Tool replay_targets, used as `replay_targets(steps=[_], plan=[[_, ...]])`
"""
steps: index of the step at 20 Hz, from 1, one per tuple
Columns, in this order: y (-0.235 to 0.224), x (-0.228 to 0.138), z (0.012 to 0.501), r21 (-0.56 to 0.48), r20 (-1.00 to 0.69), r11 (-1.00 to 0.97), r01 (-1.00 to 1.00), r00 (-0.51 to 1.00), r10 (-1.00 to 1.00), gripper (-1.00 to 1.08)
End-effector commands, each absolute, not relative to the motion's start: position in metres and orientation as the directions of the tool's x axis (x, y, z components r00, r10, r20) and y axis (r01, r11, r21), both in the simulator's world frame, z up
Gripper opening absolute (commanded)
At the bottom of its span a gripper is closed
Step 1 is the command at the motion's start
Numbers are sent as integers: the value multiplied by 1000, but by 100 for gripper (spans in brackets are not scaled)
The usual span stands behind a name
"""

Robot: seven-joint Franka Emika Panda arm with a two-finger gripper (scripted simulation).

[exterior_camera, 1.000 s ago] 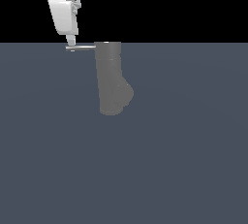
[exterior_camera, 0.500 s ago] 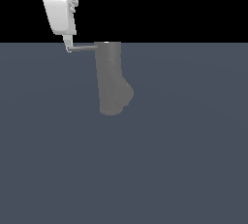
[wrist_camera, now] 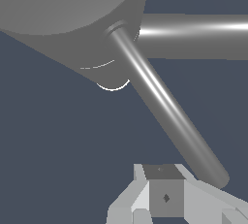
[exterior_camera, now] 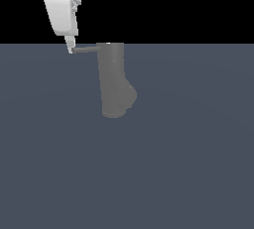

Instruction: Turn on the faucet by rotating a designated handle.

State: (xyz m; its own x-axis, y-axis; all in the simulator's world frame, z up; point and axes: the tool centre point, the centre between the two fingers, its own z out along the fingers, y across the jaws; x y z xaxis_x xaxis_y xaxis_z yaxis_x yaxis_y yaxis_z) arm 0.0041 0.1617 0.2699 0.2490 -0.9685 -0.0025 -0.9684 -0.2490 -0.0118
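The faucet is a matte grey upright cylinder with a short angled spout low on its side. The handle, a thin light-grey rod, sticks out from the cylinder's top toward the exterior view's left. My white gripper hangs down from above with its fingers together, its tip touching the rod's free end. In the wrist view the handle runs from the faucet to right beside my gripper, and the spout lies behind it.
The faucet stands on a flat dark blue-grey surface that fills the lower part of the exterior view. Black background lies above it.
My gripper has shifted slightly toward the exterior view's left, staying at the rod's free end. The handle, level a second ago, now looks slightly slanted.
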Motion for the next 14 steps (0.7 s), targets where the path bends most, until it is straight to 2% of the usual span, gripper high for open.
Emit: replay_targets(steps=[1, 14], plan=[[145, -2, 270, -5, 0, -237, -971, 237, -971, -100], [96, -29, 270, -2, 0, -232, -973, 232, -973, -100]])
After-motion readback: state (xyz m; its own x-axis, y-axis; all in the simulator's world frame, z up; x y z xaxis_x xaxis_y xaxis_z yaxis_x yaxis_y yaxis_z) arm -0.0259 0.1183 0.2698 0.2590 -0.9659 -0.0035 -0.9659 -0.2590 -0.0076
